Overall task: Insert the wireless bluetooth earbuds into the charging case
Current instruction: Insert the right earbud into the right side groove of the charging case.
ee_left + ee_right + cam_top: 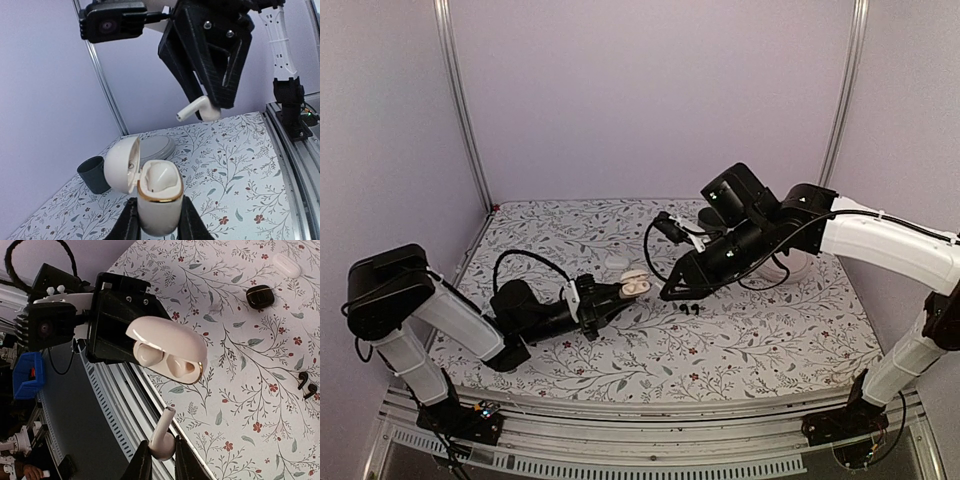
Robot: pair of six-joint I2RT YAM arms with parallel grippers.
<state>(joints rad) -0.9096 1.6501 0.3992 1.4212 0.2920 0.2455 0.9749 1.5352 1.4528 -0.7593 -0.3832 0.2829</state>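
My left pincer (pixel 159 222) is clamped on the sides of the charging case (pixel 159 200), which stands open with a white earbud (pixel 159 176) seated inside. My right pincer (pixel 161 456) is closed on a second white earbud (pixel 162 439), apart from the case's mouth. The black pair (pixel 306 385) lies under my right pincer.

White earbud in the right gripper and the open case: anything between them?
Nothing. Only open air separates the earbud and the case; the left wrist view shows it, the right wrist view agrees.
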